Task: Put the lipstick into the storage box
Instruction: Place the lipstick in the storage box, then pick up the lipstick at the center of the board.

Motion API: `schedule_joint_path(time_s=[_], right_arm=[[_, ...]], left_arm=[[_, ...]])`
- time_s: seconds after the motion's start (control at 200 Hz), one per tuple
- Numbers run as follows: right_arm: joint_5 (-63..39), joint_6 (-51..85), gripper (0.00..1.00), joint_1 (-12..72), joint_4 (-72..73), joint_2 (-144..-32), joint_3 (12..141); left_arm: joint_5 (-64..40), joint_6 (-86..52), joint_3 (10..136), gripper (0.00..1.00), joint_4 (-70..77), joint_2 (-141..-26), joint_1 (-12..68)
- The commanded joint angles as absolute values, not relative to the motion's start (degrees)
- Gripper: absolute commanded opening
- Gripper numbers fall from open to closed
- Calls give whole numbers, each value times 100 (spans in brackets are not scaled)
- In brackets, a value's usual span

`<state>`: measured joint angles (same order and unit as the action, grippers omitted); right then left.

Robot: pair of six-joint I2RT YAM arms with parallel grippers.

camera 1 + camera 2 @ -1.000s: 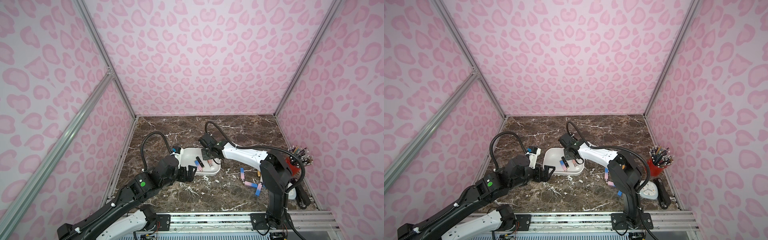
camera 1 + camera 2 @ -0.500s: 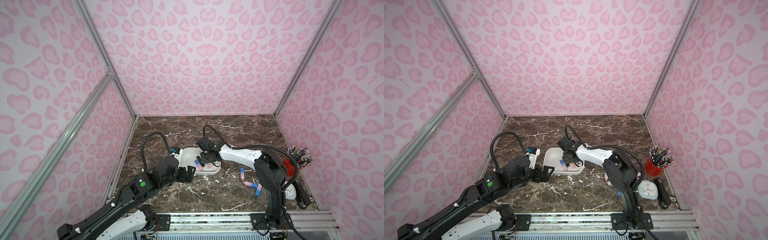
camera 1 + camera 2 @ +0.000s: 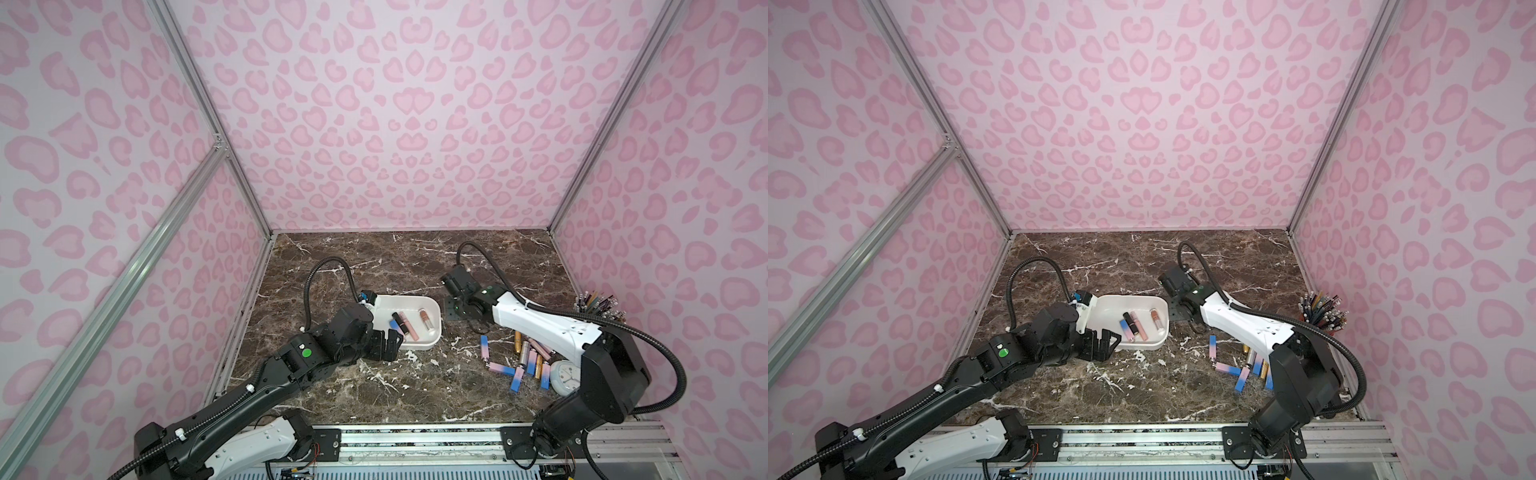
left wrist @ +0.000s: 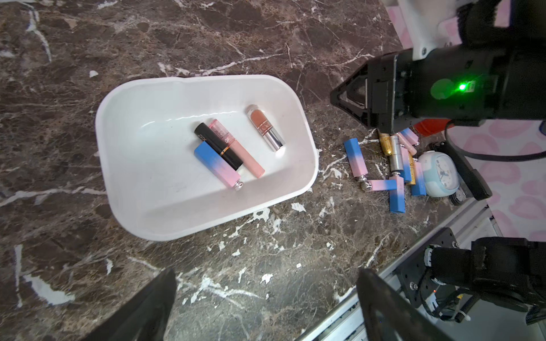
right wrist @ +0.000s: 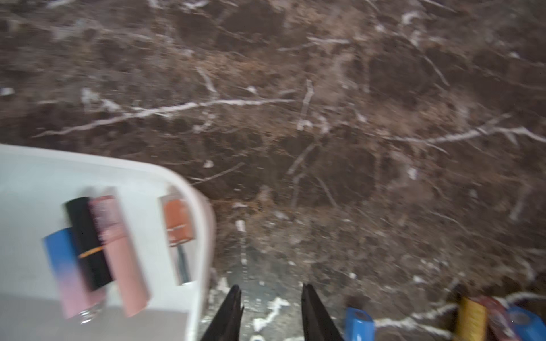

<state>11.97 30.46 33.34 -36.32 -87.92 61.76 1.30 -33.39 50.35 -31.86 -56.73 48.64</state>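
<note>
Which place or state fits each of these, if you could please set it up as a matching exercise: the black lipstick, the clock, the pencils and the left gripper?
Things:
1. black lipstick
2. clock
3. pencils
4. left gripper

Places or states:
A. open, holding nothing, near the box
B. standing at the right edge of the table
C. lying inside the box
D. on the table, next to the loose lipsticks

Pairs: 1-C, 2-D, 3-B, 4-A.
</note>
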Motion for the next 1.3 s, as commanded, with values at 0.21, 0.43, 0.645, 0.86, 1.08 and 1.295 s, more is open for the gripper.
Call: schedule_joint_path(time_s=[0.21,0.43,0.645,0.86,1.08,1.295], right_arm=[[1380,3406,41,2014,-3435,-7952,4792],[1569,3555,44,1728,-3485,-8037,4680],[1321,3475,44,1349,-3361,-8021,4472],[1288,3402,44,1149,-3299,-8101,4331],[1038,3340,44,988,-3103,-8182,4175],[908,3279,43,956,-2994,-8347,4169]], left_arm=[[-536,-3285,5228,98,-2363,-6352,4901],[-735,-3261,5292,98,-2156,-6635,4974],[-768,-3235,5201,98,-2068,-6652,4988],[-778,-3175,5208,98,-2046,-6735,4988],[-848,-3148,5280,98,-2009,-6876,4983],[-877,-3111,5368,98,-2007,-7020,4990]])
